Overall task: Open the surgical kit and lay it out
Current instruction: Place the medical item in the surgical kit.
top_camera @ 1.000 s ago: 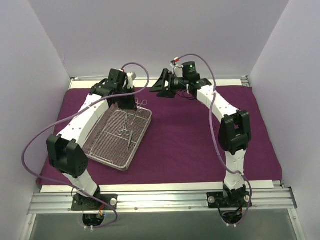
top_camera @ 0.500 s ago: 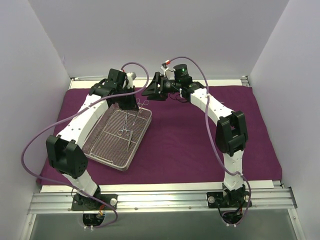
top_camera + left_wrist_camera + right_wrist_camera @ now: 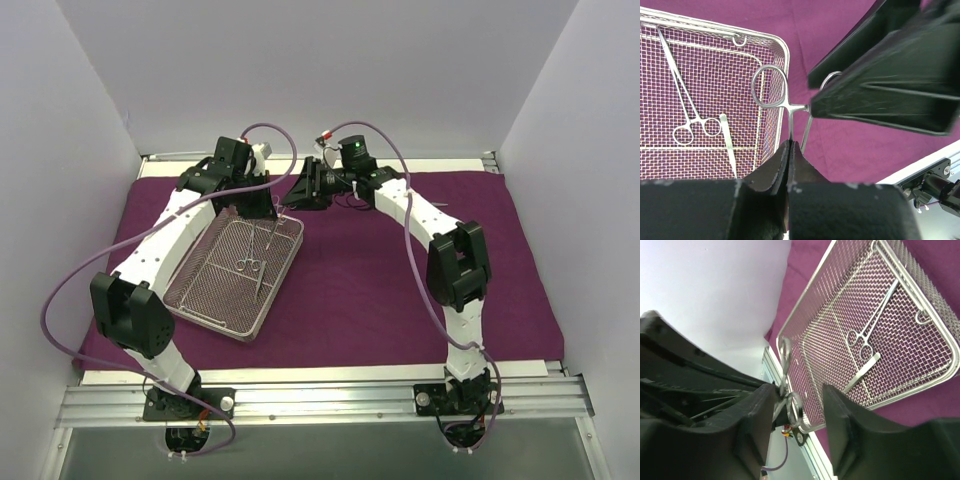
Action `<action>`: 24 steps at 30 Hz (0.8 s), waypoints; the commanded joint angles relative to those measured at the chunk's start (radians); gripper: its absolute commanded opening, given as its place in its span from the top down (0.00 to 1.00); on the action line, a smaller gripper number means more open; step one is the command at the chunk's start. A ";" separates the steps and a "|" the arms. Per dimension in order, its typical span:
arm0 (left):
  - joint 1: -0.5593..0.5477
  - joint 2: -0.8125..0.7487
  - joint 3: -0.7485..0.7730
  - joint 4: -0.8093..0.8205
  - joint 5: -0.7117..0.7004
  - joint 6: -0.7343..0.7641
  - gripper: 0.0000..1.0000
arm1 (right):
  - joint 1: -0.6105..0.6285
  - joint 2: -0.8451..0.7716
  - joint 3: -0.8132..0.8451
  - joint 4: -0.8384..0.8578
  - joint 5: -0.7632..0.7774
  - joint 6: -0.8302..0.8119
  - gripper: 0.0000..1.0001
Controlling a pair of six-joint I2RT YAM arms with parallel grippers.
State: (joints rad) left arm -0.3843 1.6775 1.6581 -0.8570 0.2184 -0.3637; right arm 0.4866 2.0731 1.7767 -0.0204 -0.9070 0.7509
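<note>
1. Left gripper (image 3: pixel 790 150) is pressed together, pinching scissors (image 3: pixel 790 106) by the shaft, over far right corner of tray (image 3: pixel 215 288).
2. Right gripper (image 3: pixel 797 405) is partly open; the scissors' rings are btw. its fingers.
3. Tray lies on left part of purple cloth (image 3: pixel 380 290), w/ 2nd scissors (image 3: pixel 250 264) inside.

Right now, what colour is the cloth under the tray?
Dark purple cloth, clearest from the top external view.

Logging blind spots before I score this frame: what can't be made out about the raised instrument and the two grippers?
Right wrist: whether the open right gripper touches the instrument between its fingers; the close-up is blurred there.
Left wrist: the instrument's tips, hidden behind the shut left gripper; also part of its handle end, covered by the right gripper.
Top external: the grip itself, too small and tucked under both grippers.
</note>
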 commanded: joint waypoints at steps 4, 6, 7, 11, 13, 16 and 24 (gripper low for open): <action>0.002 -0.039 0.045 0.044 0.027 -0.014 0.98 | 0.014 0.030 0.043 0.011 -0.046 0.004 0.75; 0.002 -0.044 0.040 0.049 0.030 -0.017 0.98 | 0.014 0.033 0.041 0.011 -0.046 0.016 0.83; 0.002 -0.044 0.037 0.050 0.041 -0.017 0.98 | 0.014 0.036 0.043 0.029 -0.047 0.021 0.97; 0.008 -0.051 0.016 0.046 0.055 -0.014 0.69 | 0.010 0.030 0.032 0.059 -0.062 0.018 1.00; 0.027 -0.073 -0.003 0.044 0.070 -0.004 0.57 | 0.004 0.013 0.015 0.083 -0.084 0.015 1.00; 0.082 -0.145 -0.073 0.073 0.128 0.023 0.42 | -0.016 -0.013 -0.031 0.117 -0.136 -0.007 1.00; 0.203 -0.285 -0.271 0.185 0.355 0.089 0.34 | -0.048 -0.067 -0.134 0.157 -0.320 -0.076 1.00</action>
State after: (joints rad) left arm -0.1875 1.4456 1.4261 -0.7818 0.4290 -0.3202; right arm 0.4469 2.1044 1.6684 0.0681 -1.0920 0.7155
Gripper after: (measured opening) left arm 0.659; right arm 0.067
